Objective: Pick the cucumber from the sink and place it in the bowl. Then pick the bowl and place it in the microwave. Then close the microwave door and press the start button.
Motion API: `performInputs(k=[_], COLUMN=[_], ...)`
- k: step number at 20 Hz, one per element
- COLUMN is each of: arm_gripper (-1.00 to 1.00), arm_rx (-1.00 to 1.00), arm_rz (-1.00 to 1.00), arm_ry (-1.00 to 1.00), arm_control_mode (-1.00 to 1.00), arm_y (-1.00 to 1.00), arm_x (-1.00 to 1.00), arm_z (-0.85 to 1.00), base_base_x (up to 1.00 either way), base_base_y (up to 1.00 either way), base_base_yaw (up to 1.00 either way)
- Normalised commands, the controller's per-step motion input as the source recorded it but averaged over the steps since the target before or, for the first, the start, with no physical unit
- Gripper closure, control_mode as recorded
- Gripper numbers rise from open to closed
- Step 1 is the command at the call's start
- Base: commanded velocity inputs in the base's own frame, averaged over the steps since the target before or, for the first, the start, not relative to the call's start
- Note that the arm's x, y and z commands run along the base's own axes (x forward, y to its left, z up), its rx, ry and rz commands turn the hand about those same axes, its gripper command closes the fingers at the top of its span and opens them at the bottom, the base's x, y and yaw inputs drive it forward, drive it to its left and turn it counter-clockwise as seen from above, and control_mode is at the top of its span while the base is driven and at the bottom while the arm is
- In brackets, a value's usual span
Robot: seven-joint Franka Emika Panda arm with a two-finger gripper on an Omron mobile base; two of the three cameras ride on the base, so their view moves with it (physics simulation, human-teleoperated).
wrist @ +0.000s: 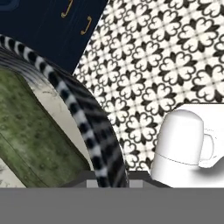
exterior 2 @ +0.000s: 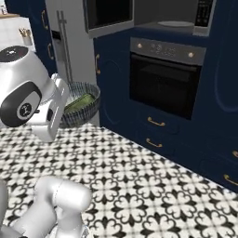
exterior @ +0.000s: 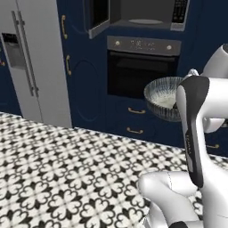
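The arm is holding the bowl (exterior: 164, 99) up in the air in front of the oven (exterior: 141, 67), below the microwave (exterior: 147, 14), whose door (exterior: 99, 17) is standing open with the turntable plate (exterior: 146, 21) showing inside. From the right base view the cucumber (exterior 2: 81, 102) is lying inside the bowl (exterior 2: 83, 104); the left base view is showing just the pale interior. In the hand view the end effector (wrist: 109, 177) is gripping the striped rim (wrist: 83, 122), with the cucumber (wrist: 35, 140) beside it, above the patterned floor (wrist: 166, 57).
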Motion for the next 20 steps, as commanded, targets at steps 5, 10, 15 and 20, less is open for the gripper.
performInputs(k=[5,10,15,20], arm_gripper=[1.00,1.00,1.00,1.00], arm_rx=[0.00,0.00,0.00,0.00], arm_rz=[0.00,0.00,0.00,0.00], arm_ry=[0.00,0.00,0.00,0.00], arm_control_mode=[1.00,1.00,1.00,1.00], arm_y=[0.00,0.00,0.00,0.00], arm_x=[0.00,0.00,0.00,0.00], arm_z=[0.00,0.00,0.00,0.00], base_base_x=[1.00,1.00,1.00,1.00], base_base_y=[-1.00,-1.00,-0.87,-0.77], base_base_yaw=[0.31,0.30,0.28,0.25])
